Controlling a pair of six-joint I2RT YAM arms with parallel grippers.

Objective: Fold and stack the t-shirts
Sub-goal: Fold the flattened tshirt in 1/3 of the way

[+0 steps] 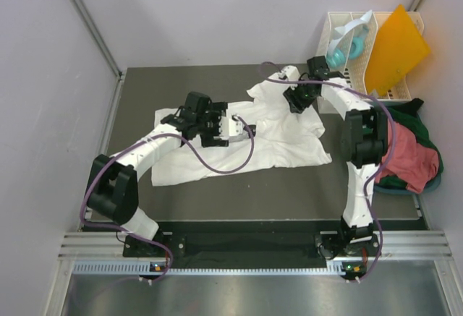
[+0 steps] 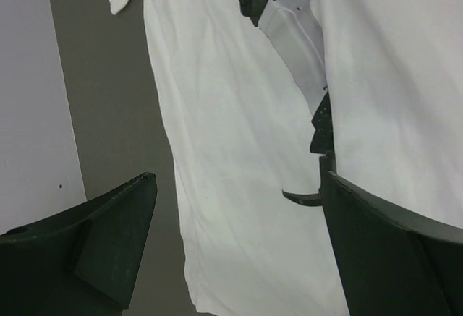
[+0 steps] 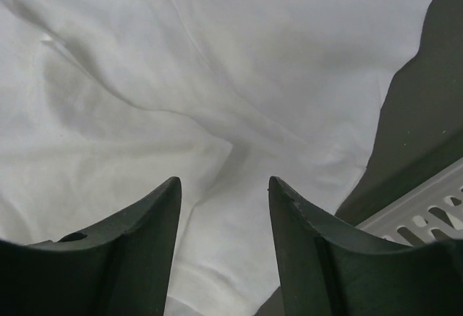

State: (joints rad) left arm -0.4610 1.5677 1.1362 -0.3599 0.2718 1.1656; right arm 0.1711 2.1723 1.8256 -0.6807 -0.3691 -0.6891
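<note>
A large white t-shirt lies spread and wrinkled on the dark mat. My left gripper hovers over its middle, wide open with nothing between the fingers; in the left wrist view the white cloth lies below it. My right gripper is over the shirt's far right part. Its jaws are apart, with white cloth lying under the gap. A salmon-red t-shirt lies crumpled on a dark green one at the mat's right edge.
A white slatted rack stands at the back right, holding a teal object and a stiff orange sheet. Its edge shows in the right wrist view. Grey walls close in the left and back.
</note>
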